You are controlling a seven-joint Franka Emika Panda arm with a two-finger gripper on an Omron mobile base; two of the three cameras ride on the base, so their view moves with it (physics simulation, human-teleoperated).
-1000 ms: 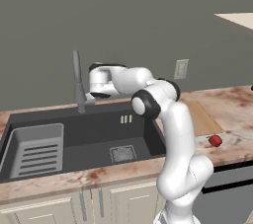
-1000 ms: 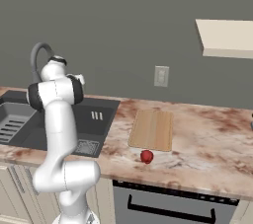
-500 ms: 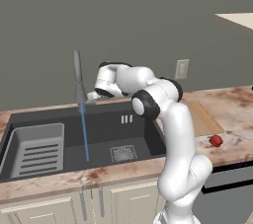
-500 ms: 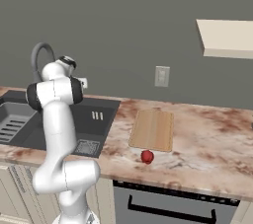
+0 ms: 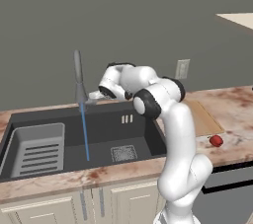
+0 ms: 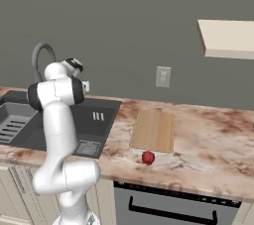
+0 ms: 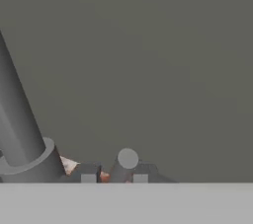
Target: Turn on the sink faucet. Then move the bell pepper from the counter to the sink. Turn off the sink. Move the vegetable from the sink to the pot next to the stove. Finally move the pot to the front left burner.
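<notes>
The sink faucet (image 5: 78, 76) stands upright behind the sink (image 5: 138, 128), and a thin blue stream of water (image 5: 85, 134) falls from it into the basin. My gripper (image 5: 95, 100) is just right of the faucet's base, at the side lever (image 7: 127, 159). In the hand view the gripper (image 7: 114, 177) has its tips apart, open, with the lever's round end just above them and the spout (image 7: 16, 119) at the left. The red bell pepper (image 5: 216, 141) (image 6: 147, 157) lies on the counter (image 6: 208, 154) near its front edge. The pot and stove are out of view.
A wooden cutting board (image 6: 154, 130) lies on the counter behind the pepper. The slotted tray insert (image 5: 37, 149) fills the sink's left half, and the drain grate (image 5: 122, 153) sits mid-basin. A wall outlet (image 6: 162, 76) and an oven front (image 6: 173, 204) are to the right.
Water has started to run from the faucet. The hand has shifted slightly right and down at the lever beside the faucet's base.
</notes>
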